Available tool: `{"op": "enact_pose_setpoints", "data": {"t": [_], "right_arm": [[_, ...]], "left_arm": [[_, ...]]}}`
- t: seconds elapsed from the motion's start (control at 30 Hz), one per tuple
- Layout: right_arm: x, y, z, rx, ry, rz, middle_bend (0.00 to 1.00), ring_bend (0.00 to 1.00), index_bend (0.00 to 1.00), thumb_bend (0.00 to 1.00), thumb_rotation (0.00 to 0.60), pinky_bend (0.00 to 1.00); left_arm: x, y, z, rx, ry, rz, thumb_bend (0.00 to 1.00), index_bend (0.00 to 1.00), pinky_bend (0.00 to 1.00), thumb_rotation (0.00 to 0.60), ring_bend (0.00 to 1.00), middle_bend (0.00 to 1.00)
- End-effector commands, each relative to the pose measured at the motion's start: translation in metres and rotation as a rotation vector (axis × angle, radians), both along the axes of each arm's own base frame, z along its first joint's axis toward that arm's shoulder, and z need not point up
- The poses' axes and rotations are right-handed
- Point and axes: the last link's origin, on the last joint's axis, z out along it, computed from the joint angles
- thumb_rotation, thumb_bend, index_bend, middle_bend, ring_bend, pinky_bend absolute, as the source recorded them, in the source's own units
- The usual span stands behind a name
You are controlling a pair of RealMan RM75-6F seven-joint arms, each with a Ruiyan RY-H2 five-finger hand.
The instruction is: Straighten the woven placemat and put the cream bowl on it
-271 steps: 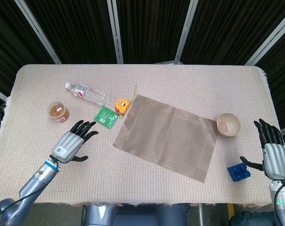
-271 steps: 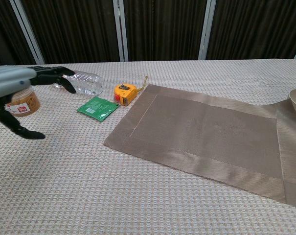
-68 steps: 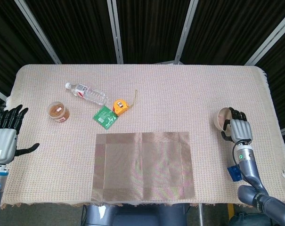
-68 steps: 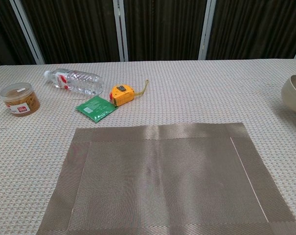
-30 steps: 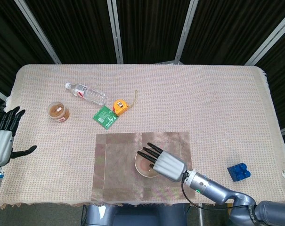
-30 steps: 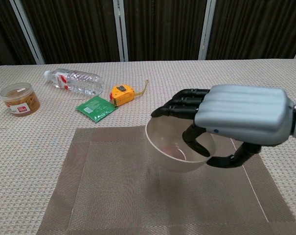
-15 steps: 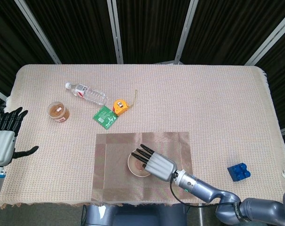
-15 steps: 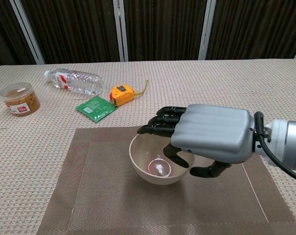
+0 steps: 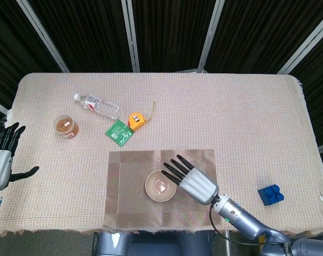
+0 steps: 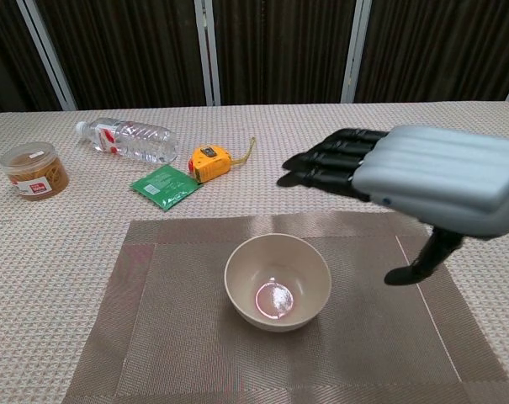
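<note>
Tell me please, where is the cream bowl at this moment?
In both views the cream bowl stands upright near the middle of the woven placemat, just left of the open right hand, which does not touch it.

— Where is there room to pass over the table (image 9: 246, 106)?

— The whole right half toward the far edge lies bare; only a blue block (image 9: 270, 194) sits near the right edge, toward the near side.

— And on the left?

— A cluster blocks the far-left part: water bottle (image 9: 97, 106), brown-lidded jar (image 9: 66, 127), green packet (image 9: 120, 132) and yellow tape measure (image 9: 137, 120), the last two just beyond the placemat (image 9: 129, 205).

— The placemat itself?

— The cream bowl (image 9: 160, 185) stands mid-mat, with the right hand (image 9: 193, 179) open above, just to its right. The left hand (image 9: 2, 157) hangs off the left edge.
</note>
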Motion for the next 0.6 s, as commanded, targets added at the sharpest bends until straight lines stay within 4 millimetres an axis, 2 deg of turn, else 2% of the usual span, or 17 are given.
{"op": "enact_pose_setpoints", "data": {"t": [0.03, 0.17, 0.23, 0.37, 0.6], "right_arm": [[-0.027, 0.008, 0.049, -0.103, -0.098, -0.128, 0.00, 0.00, 0.00, 0.00, 0.600, 0.00], [-0.066, 0.015, 0.101, -0.236, -0.262, -0.292, 0.00, 0.00, 0.00, 0.00, 0.600, 0.00], [-0.084, 0.018, 0.117, -0.282, -0.329, -0.358, 0.00, 0.00, 0.00, 0.00, 0.600, 0.00], [-0.116, 0.024, 0.139, -0.374, -0.411, -0.443, 0.00, 0.00, 0.00, 0.00, 0.600, 0.00], [-0.152, 0.036, 0.154, -0.351, -0.482, -0.525, 0.00, 0.00, 0.00, 0.00, 0.600, 0.00]], "left_arm": [[-0.004, -0.005, 0.002, 0.022, 0.028, 0.009, 0.00, 0.00, 0.00, 0.600, 0.00, 0.00], [-0.009, -0.018, 0.003, 0.049, 0.066, 0.023, 0.00, 0.00, 0.00, 0.600, 0.00, 0.00], [-0.011, -0.024, 0.002, 0.056, 0.081, 0.028, 0.00, 0.00, 0.00, 0.600, 0.00, 0.00], [-0.016, -0.036, 0.002, 0.066, 0.083, 0.040, 0.00, 0.00, 0.00, 0.600, 0.00, 0.00], [-0.020, -0.045, 0.006, 0.071, 0.077, 0.033, 0.00, 0.00, 0.00, 0.600, 0.00, 0.00]]}}
